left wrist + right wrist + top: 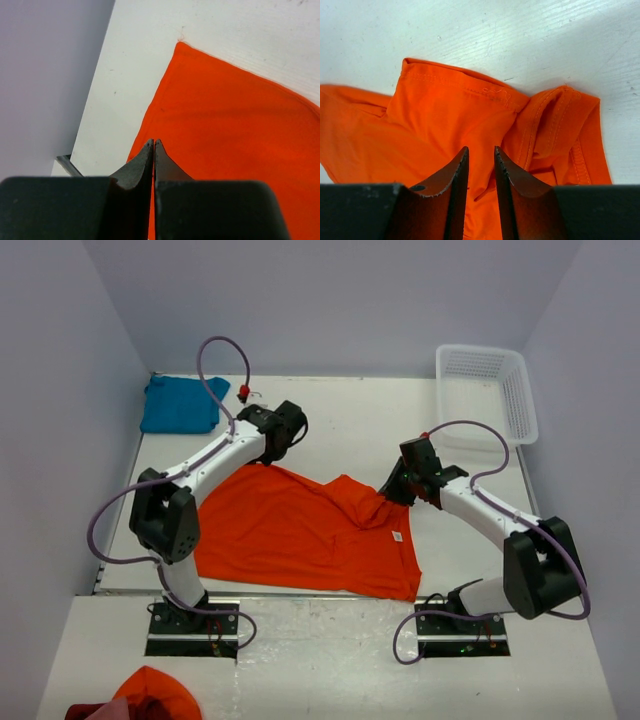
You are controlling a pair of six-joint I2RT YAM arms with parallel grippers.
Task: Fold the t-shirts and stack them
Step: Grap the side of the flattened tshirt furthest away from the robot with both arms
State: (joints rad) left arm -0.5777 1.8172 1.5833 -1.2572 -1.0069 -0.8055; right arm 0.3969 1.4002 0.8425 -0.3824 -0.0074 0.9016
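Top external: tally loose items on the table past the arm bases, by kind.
T-shirts: 2 (orange t-shirt, teal t-shirt)
Baskets: 1 (white basket)
Total: 3

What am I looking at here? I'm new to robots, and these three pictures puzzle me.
These are two robot arms bolted to a white table, each ending in a two-finger gripper. The wide picture comes from a camera overhead. The two close-ups come from cameras on the wrists, so the dark wedges at the bottom are the fingers. An orange shirt lies spread on the table, bunched at its right side. The right gripper is partly open over that bunched cloth. The left gripper is shut, with nothing visibly in it, above the shirt's edge. A blue shirt lies at the far left corner, and a white basket stands at the far right.
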